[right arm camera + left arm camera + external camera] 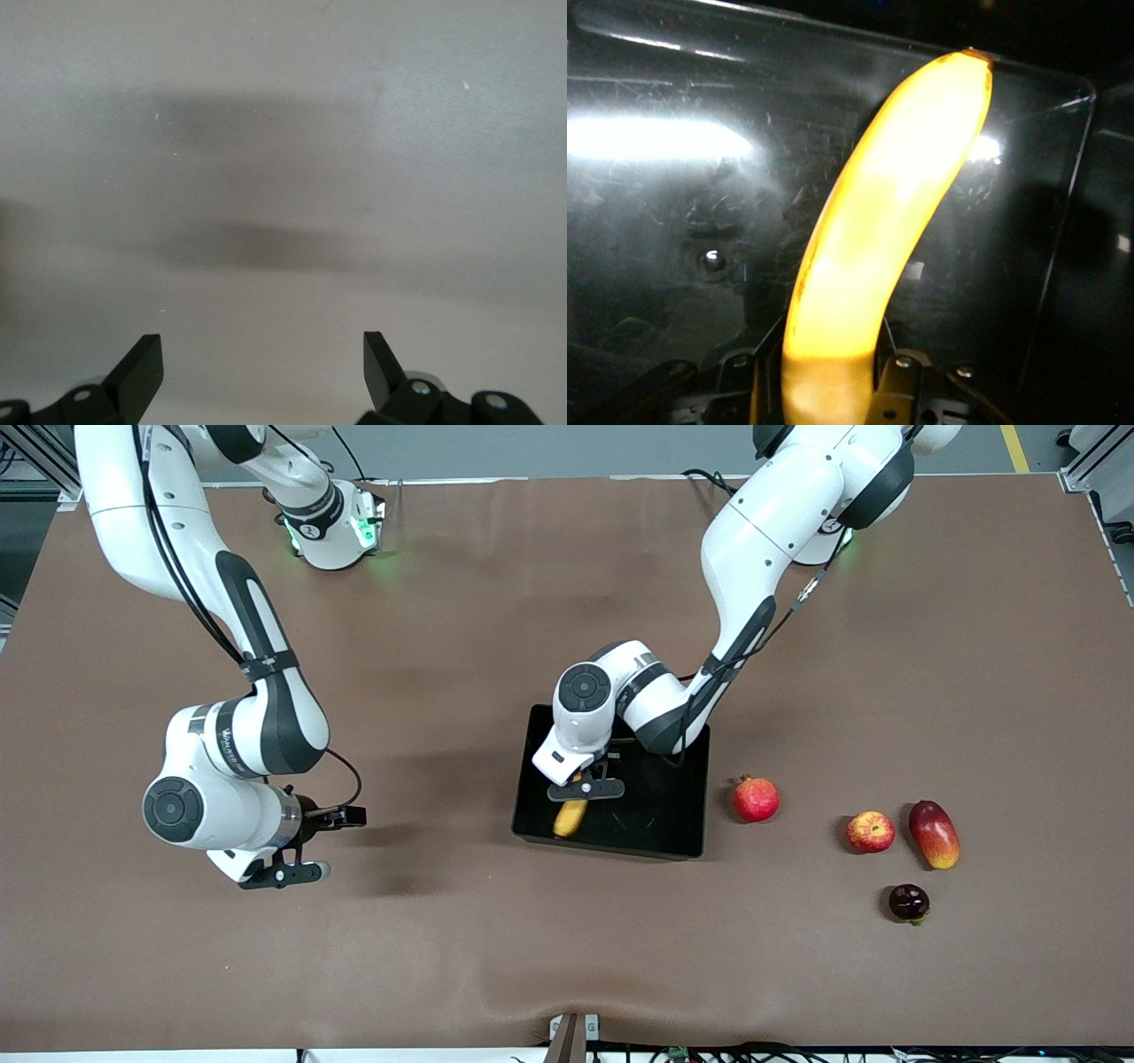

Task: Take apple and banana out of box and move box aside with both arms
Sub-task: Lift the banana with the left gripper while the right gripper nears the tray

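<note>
Banana [570, 817] is sitting inside the black tray [673, 815], in the corner nearest the front camera toward the right arm's end, with the left end effector [585, 786] clamped tight on its upper end. In the left wrist view the banana [877, 239] is running out from between the fingers [899, 390] across the glossy, scratched tray floor [673, 221] toward a tray wall. Nothing else is lying in the tray.

Right end effector [306, 841] is hanging over bare desk [443, 957] toward the right arm's end, well apart from the tray, fingers [142, 367] spread wide and gripping nothing; that arm is moving.

Outside the tray, toward the left arm's end: pomegranate [756, 798] is sitting just beside the tray wall; apple [871, 832] is sitting further along, right next to the mango [934, 833]. A small dark round fruit [909, 903] is sitting nearer the front camera than those two. Apple is well apart from both end effectors, with the pomegranate between it and the tray.
</note>
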